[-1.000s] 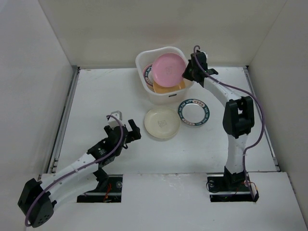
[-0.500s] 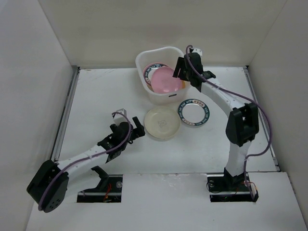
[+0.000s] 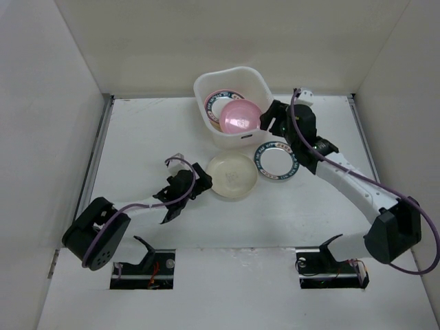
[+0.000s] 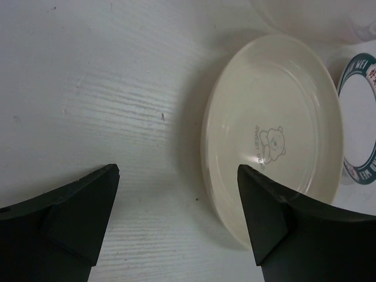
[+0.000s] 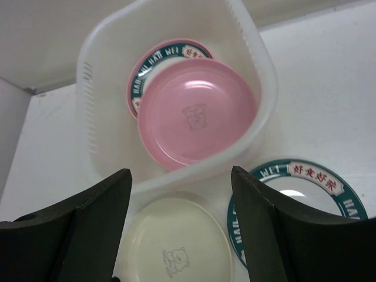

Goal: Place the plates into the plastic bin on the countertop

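The cream plate (image 3: 232,175) is lying flat on the worktop (image 3: 137,137) just in front of the plastic bin (image 3: 221,139). The left jaws are standing open and empty front-left of the bin, one finger reaching the plate's rim and the other over bare worktop. Being round, the plate offers no long axis, so any rim bite should serve, and the left arm is nearer. The right jaws are hanging open, holding nothing, beside the bin's right wall, above the teal-rimmed plate (image 3: 277,161). Inside the bin, a pink plate (image 5: 197,120) is resting.
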`<move>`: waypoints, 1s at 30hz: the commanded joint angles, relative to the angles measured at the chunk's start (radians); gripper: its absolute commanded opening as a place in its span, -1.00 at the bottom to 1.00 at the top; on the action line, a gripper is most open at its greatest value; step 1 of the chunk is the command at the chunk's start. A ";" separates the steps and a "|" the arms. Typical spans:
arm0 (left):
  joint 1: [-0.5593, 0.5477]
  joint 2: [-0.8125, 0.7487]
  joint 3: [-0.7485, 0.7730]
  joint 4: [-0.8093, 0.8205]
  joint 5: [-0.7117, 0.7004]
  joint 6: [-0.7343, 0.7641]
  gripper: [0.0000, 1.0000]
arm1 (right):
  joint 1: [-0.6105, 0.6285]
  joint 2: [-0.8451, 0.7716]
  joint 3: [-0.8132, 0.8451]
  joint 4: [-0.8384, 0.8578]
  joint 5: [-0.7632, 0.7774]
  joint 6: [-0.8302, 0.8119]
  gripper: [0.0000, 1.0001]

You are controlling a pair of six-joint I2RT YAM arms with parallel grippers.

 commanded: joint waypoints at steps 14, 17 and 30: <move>-0.033 0.284 0.147 0.083 0.003 -0.087 -0.44 | -0.010 -0.245 -0.293 0.096 0.015 0.052 0.48; -0.041 0.261 0.101 0.075 -0.026 -0.121 -0.77 | -0.024 -0.265 -0.316 0.101 0.006 0.052 0.49; -0.095 -0.690 0.056 -0.631 -0.247 -0.051 -0.88 | -0.104 -0.272 -0.411 0.144 -0.045 0.070 0.50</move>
